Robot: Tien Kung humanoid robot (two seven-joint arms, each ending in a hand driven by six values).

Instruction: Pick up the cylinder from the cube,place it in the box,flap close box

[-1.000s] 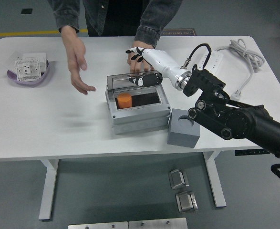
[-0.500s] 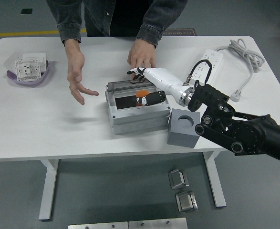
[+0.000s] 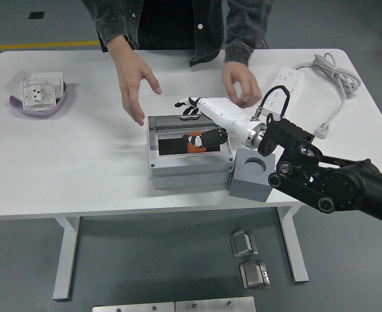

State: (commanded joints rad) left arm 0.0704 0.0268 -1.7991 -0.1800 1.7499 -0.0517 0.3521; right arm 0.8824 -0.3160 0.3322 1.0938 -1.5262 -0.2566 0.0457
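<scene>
The grey box (image 3: 189,168) sits mid-table. Its dark see-through flap (image 3: 171,144) is lowered only partway over the opening. The orange cylinder (image 3: 192,147) lies inside, partly seen in front of the flap and behind my fingers. My right hand (image 3: 198,123), white with black fingertips (image 3: 202,138), rests on the flap with fingers spread and grasps nothing. The grey cube (image 3: 252,173), with a round hollow on top, stands against the box's right side, under my right forearm. My left arm is out of the picture.
A person stands at the far side; one hand (image 3: 137,81) hovers above the box's back left, the other (image 3: 243,83) hangs behind my wrist. A white power strip (image 3: 289,80) with cable lies at the back right. A purple dish (image 3: 40,97) holding socket parts sits far left.
The flap has swung from upright only partway down, my right hand following it forward and down. The person's hands have left the box and moved to the right.
</scene>
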